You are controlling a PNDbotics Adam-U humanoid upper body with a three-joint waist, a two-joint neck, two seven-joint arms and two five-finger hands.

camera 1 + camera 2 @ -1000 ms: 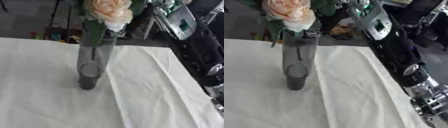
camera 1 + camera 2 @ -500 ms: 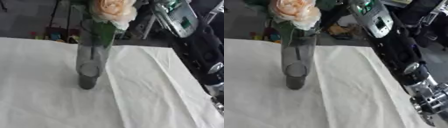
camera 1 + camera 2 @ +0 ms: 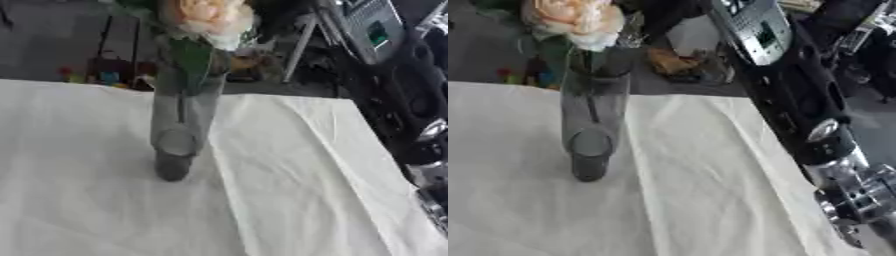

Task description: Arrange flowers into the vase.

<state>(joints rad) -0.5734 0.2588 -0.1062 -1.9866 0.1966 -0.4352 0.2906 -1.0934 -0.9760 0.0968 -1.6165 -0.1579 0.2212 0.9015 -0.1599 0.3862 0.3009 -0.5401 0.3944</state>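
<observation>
A tall clear glass vase with a dark base stands upright on the white tablecloth, left of centre. A peach rose with green leaves sits in it. The bloom is just above the rim and the stem runs down inside the glass. My right arm rises along the right side and leaves the picture at the top, beside the bloom. Its hand does not show. My left hand shows in neither view.
The table's far edge runs just behind the vase. Beyond it is a dark floor with small coloured items and stand legs. The cloth lies wrinkled in front of and to the right of the vase.
The rose's bloom is still just above the vase rim. The whole picture has shifted slightly. The vase stays in place.
</observation>
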